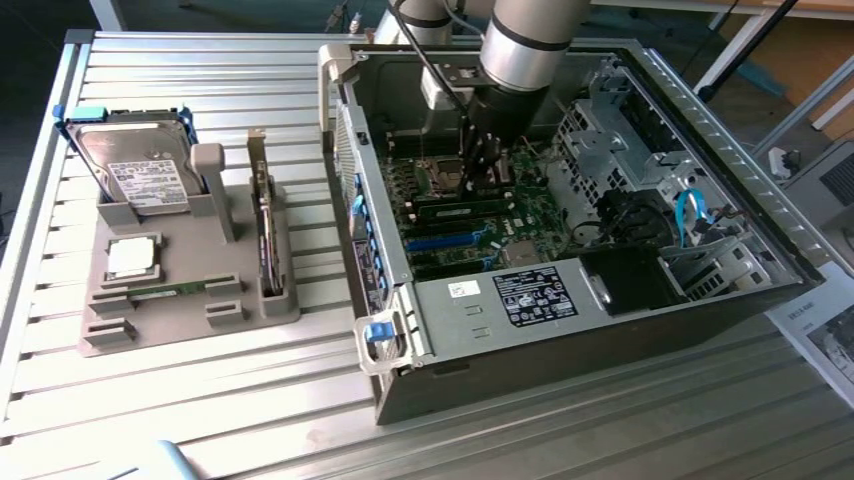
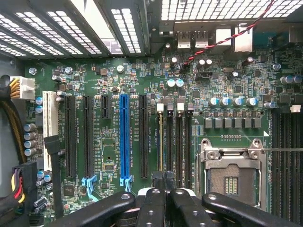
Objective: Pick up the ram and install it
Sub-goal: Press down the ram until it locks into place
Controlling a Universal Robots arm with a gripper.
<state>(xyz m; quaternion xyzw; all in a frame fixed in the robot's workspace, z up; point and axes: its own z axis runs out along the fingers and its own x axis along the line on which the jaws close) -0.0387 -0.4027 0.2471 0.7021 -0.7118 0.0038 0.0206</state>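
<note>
The ram [image 1: 167, 291], a thin green stick, lies flat in a slot of the grey holder [image 1: 120, 335] at the exterior view's left, far from the arm. My gripper [image 1: 478, 180] hangs inside the open computer case [image 1: 561, 300], just above the motherboard's memory slots [image 1: 461, 205]. In the wrist view its dark fingertips [image 2: 158, 187] are pressed together, and the gripper [image 2: 164, 182] is shut with nothing visible between them. It sits at the end of the memory slots [image 2: 174, 139]. One slot [image 2: 160, 139] shows a thin yellowish line; I cannot tell whether a stick sits in it.
The holder also carries a silver hard drive [image 1: 140, 170], a square processor chip [image 1: 131, 258] and an upright card [image 1: 271, 245]. The processor socket [image 2: 232, 175] is bare. The case's walls, drive cage [image 1: 607, 135] and cables [image 1: 687, 215] crowd the arm.
</note>
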